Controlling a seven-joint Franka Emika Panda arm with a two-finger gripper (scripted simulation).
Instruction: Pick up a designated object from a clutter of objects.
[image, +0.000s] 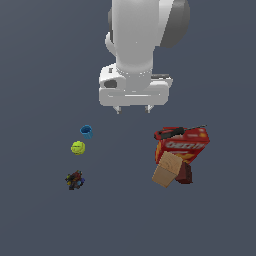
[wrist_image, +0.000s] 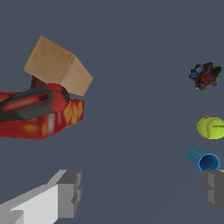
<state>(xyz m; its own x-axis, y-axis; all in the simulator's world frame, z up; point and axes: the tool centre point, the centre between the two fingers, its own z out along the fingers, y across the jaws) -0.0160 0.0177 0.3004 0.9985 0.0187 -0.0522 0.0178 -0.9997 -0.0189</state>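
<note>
Fingers (wrist_image: 65, 194) of the hand (image: 133, 108) frame the wrist view, spread wide with nothing between them. Out on the dark surface (image: 120, 210), the small dark lumpy thing (image: 75, 180), brown-black with blue, red and yellow specks, lies alone toward the exterior view's left, well apart from the hand hovering above. Near it sits the yellow-green ball (image: 78, 147), then the blue cup (image: 86, 131) standing upright. Toward the exterior view's right, the tan wooden block (image: 167, 170) leans against the red cracker box (image: 187, 145), a dark red box (image: 184, 173) beside them and the black-red tool (image: 169, 133) on top.
</note>
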